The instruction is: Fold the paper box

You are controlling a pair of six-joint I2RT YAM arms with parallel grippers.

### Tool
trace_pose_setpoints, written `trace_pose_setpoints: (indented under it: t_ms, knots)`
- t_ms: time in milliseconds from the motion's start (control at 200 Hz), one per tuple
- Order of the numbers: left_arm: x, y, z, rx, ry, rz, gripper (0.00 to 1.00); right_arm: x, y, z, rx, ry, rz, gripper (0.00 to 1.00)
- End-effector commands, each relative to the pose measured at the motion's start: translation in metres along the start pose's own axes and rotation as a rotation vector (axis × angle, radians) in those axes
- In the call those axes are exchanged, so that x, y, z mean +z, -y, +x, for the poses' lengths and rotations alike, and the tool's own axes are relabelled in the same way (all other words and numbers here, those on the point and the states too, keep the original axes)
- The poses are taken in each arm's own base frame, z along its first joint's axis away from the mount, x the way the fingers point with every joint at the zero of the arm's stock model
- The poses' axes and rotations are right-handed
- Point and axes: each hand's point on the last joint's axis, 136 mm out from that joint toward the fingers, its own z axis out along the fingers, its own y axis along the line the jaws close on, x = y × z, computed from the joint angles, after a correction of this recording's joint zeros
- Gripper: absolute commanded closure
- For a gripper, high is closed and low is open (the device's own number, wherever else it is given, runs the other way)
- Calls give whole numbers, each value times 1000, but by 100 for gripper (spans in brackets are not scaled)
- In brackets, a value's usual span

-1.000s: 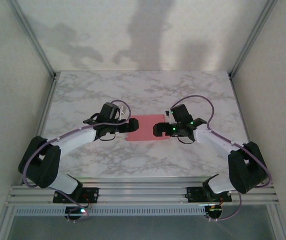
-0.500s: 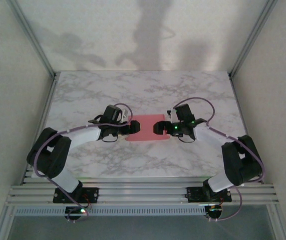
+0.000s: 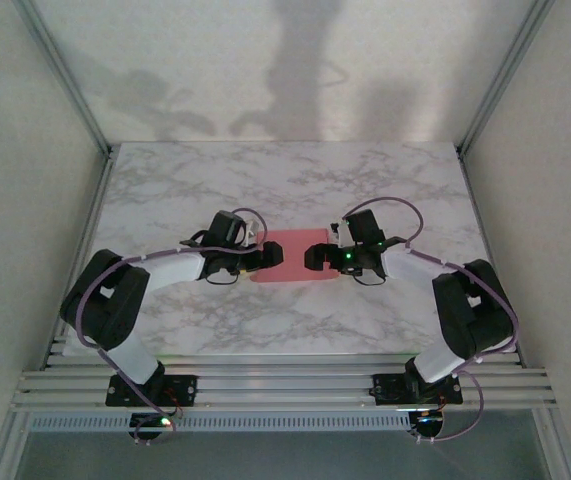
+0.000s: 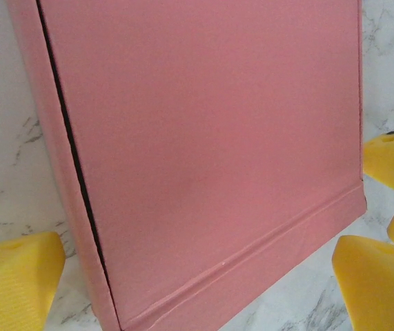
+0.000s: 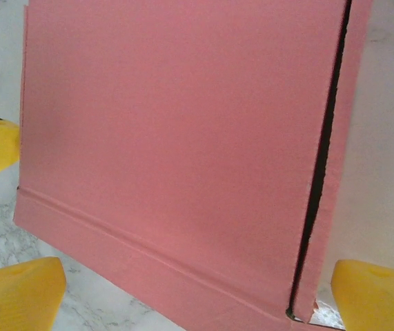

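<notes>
The table (image 3: 295, 190) is a white slab with grey marble veins, smooth and dull. Plain off-white walls (image 3: 25, 150) close it in on three sides, joined by slanting aluminium posts (image 3: 65, 75). Soft shadows lie on the back wall. Ribbed metal rails (image 3: 285, 385) run along the near edge.

The box (image 3: 290, 257) lies flat at the middle of the table, between the two arms. It is a pink rectangle of matte card with crisp edges. In the wrist views a pressed crease (image 4: 252, 252) runs beside one edge, and a thin dark slit (image 5: 321, 165) shows where a side flap meets the top.

The left gripper (image 3: 273, 256) sits at the box's left end and the right gripper (image 3: 315, 258) at its right end. Both are spread wide and pinch nothing. Their pads (image 4: 14, 276) are yellow, wedge-shaped and finely ribbed, flanking the box's corners.
</notes>
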Motion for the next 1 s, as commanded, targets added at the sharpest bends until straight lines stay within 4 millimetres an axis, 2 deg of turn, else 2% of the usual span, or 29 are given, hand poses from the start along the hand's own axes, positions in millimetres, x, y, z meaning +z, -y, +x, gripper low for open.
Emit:
trace_pose_setpoints:
  t_ms: [0, 205, 380, 691, 996]
  knots:
    - [0, 9, -7, 0, 10, 38, 1, 0, -6, -10, 5, 18, -31, 1]
    - [-3, 24, -8, 14, 0, 104, 1, 0, -10, -9, -3, 17, -56, 1]
    - [-13, 33, -11, 37, 9, 131, 1, -8, -18, -12, -24, 33, -83, 1]
    - [-49, 61, -29, 89, 83, 217, 1, -48, -40, -26, -55, 107, -127, 1]
    - [-70, 77, -39, 115, 125, 243, 1, -88, -57, -37, -46, 155, -127, 1]
